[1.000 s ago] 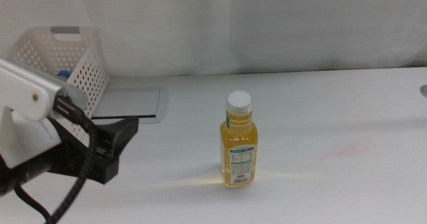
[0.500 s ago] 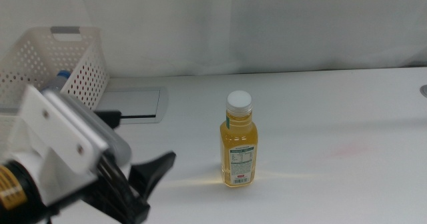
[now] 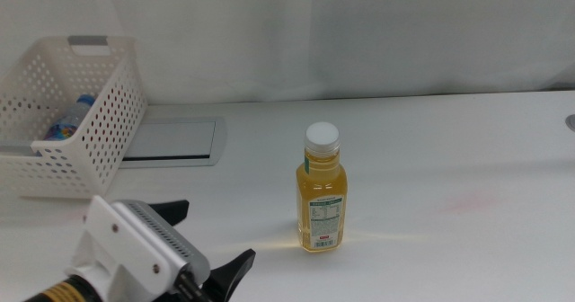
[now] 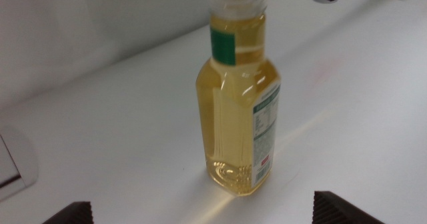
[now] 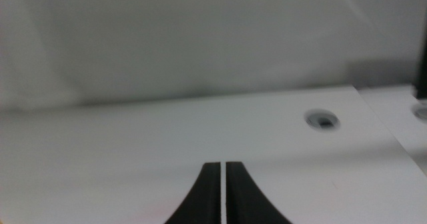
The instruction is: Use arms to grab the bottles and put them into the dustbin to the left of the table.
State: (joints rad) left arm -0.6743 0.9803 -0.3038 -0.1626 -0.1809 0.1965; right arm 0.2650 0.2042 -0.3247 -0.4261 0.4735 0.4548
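Table (image 3: 467, 149): wide white top, running to a pale backdrop at the far edge. Broad bare stretch to the right of the juice bottle and in front of it; a faint pinkish smear shows on that side. Grey hatch (image 3: 171, 142) is set flush in the top, just beside the dustbin.

Dustbin (image 3: 101, 113): white perforated basket at the far left of the table, grey handle strip on its far rim. Water bottle (image 3: 70, 119) lies inside, blue cap toward the back wall, seen partly through the holes.

Left arm: white casing low at the near left corner of the middle view, angled toward the juice bottle. Left gripper (image 3: 207, 250): dark jaws spread wide, holding nothing; open table lies between them and the bottle. In the left wrist view only the two jaw tips show at the corners, the bottle centred between them and clear of both.

Juice bottle (image 3: 321, 190): upright near the table's centre, white cap, yellow liquid, well apart from the dustbin.

Right gripper (image 5: 222, 184): seen only in its own wrist view, jaws pressed nearly together with a thin slit between, empty, over bare table near a small round hole (image 5: 322, 121).
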